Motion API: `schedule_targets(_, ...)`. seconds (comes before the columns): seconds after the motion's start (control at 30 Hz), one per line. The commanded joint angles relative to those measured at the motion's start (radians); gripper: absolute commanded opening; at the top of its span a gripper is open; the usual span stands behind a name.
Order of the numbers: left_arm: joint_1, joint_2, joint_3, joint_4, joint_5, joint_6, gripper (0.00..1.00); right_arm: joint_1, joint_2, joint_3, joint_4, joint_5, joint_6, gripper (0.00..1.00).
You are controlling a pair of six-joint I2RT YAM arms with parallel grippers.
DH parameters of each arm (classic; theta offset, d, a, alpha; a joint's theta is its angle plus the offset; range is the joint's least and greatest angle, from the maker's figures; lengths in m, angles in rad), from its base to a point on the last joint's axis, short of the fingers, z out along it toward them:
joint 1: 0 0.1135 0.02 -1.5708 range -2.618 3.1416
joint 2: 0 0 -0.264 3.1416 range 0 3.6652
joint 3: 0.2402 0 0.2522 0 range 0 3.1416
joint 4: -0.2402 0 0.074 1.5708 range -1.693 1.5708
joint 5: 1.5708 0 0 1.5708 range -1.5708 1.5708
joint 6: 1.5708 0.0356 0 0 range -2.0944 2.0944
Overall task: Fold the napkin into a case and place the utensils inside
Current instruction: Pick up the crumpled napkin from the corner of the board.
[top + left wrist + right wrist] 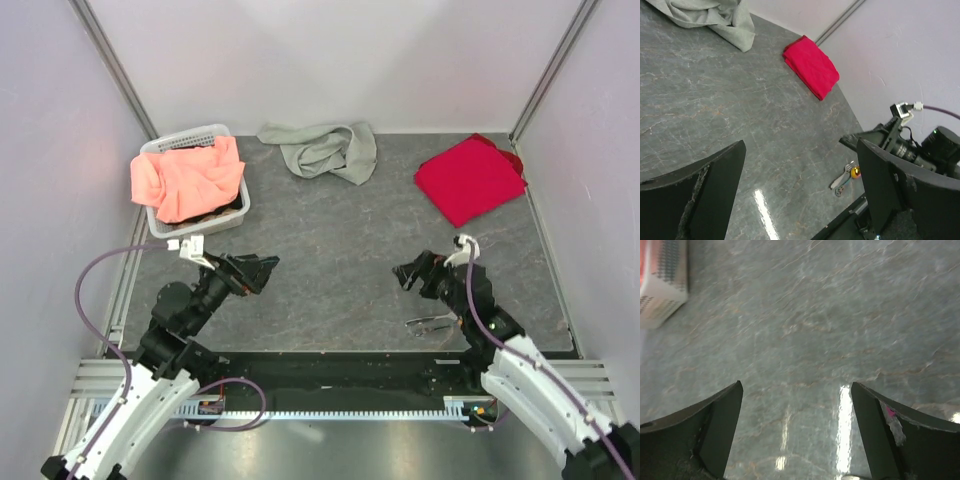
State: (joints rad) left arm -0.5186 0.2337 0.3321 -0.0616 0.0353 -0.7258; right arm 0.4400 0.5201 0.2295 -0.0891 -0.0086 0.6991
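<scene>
The grey-green napkin (322,150) lies crumpled at the back middle of the table; its edge shows in the left wrist view (715,20). It is not folded into a case. The silvery utensils (432,323) with a small orange end lie near the front edge beside the right arm, also seen as utensils (845,178) in the left wrist view. My left gripper (262,270) hovers open over the front left. On the front right my right gripper (408,275) is open too, just behind the utensils. Nothing sits between either pair of fingers (715,190) (715,425).
A bright red cloth (468,178) lies folded at the back right, seen also as the red cloth (811,67). A white basket (232,210) with a salmon-orange cloth (188,178) stands at the back left; its corner (662,285) shows in the right wrist view. Walls enclose three sides.
</scene>
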Motion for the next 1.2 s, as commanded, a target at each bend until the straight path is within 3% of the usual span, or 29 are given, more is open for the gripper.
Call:
schedule_targets(0.0,0.000,0.090,0.122,-0.167,0.060,0.022,1.00,-0.003,0.225,0.172,0.050,0.144,-0.102,0.98)
schedule_targets(0.2,0.000,0.150,0.117,-0.152,0.087,0.046,1.00,-0.003,0.708,0.480,0.147,0.167,-0.210,0.98)
schedule_targets(0.33,0.000,0.205,0.174,-0.213,0.135,0.083,1.00,-0.004,1.047,0.776,0.146,0.167,-0.260,0.98)
schedule_targets(0.47,0.000,0.240,0.211,-0.319,0.143,0.089,0.98,-0.001,1.276,0.996,0.163,0.142,-0.299,0.98)
schedule_targets(0.6,0.000,0.254,0.190,-0.317,0.195,0.045,0.96,0.006,1.495,1.224,0.163,0.133,-0.323,0.98)
schedule_targets(0.83,0.000,0.302,0.159,-0.261,0.230,0.016,0.93,0.028,1.707,1.427,0.187,0.241,-0.319,0.98)
schedule_targets(1.17,0.000,0.412,0.191,-0.190,0.235,0.006,0.90,0.028,1.883,1.637,0.092,0.490,-0.102,0.94)
